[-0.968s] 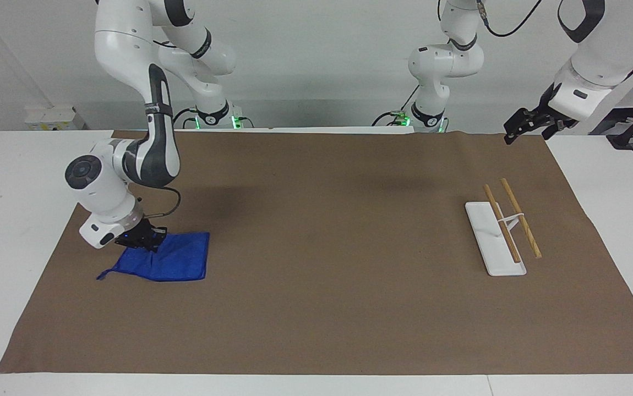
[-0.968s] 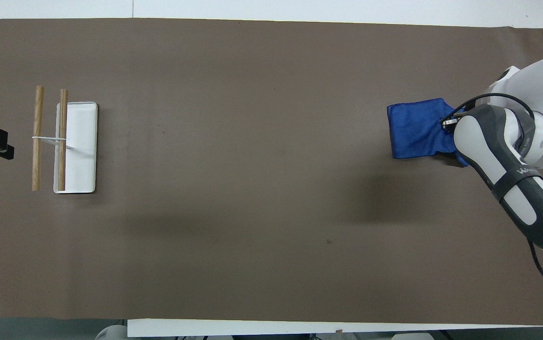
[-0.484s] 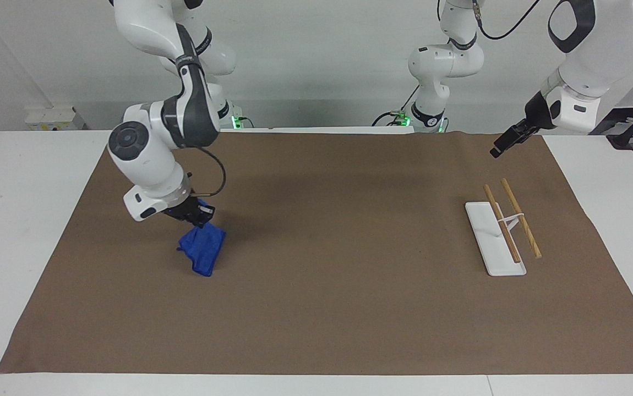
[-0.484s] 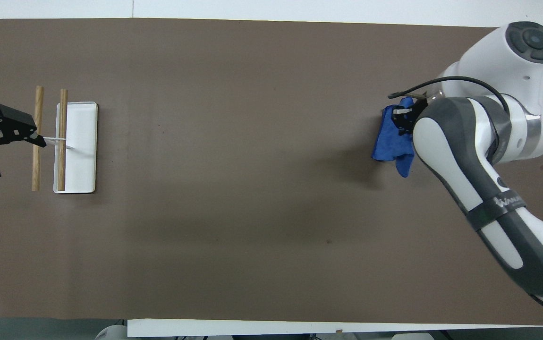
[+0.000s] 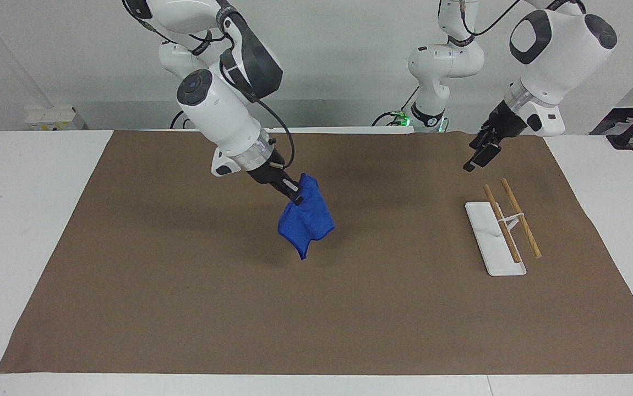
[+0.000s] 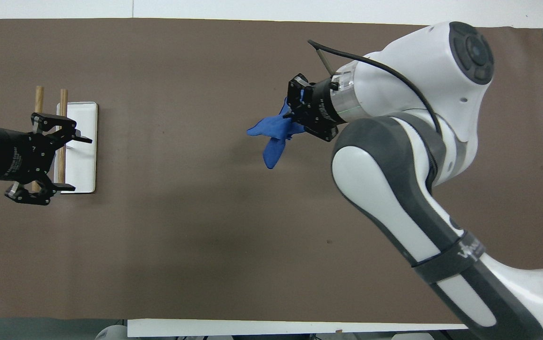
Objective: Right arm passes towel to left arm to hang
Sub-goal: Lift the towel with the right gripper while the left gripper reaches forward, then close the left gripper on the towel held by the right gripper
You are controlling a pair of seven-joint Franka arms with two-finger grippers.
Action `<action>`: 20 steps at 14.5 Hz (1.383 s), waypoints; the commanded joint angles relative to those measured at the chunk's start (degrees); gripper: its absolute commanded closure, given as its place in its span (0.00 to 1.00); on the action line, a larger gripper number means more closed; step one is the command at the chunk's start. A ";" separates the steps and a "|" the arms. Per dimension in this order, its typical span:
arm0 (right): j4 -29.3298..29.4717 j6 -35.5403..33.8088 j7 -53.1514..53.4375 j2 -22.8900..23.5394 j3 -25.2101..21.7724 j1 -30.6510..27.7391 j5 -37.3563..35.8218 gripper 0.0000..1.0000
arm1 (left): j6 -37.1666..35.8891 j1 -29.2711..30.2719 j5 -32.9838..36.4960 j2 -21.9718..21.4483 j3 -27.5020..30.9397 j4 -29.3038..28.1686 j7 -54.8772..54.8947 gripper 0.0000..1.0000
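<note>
Carrying towel [image 5: 306,223] high over mat [image 5: 184,286] centre, right gripper [image 5: 293,198] clamped on one bunched corner. Moving in over rack [image 5: 495,239], left gripper [image 6: 47,160] spread wide. Risking a missed handover, cloth dangling loose and swinging.

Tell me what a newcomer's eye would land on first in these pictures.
First the bright blue towel, dangling clear of the brown mat over the middle of the table, pinched at its top by the right gripper. Next the left gripper, fingers spread, raised over the white rack with two wooden bars at the left arm's end of the table.
</note>
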 commanded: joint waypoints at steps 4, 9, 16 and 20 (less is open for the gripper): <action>1.06 24.02 24.01 6.43 11.16 2.60 3.47 1.00 | 16.75 -5.27 -8.39 1.89 0.32 -6.97 -16.64 0.00; 1.06 32.59 31.86 8.55 14.68 4.63 3.47 1.00 | 23.79 -6.86 -11.12 5.67 0.32 -6.53 -22.80 0.00; 0.88 32.59 32.48 8.91 15.83 4.63 3.47 1.00 | 23.79 -4.93 -12.87 7.34 0.49 -3.80 -22.98 0.00; 0.88 32.59 32.40 8.91 15.83 4.63 3.47 1.00 | 23.97 -3.88 -12.88 7.43 0.58 -3.71 -22.45 0.00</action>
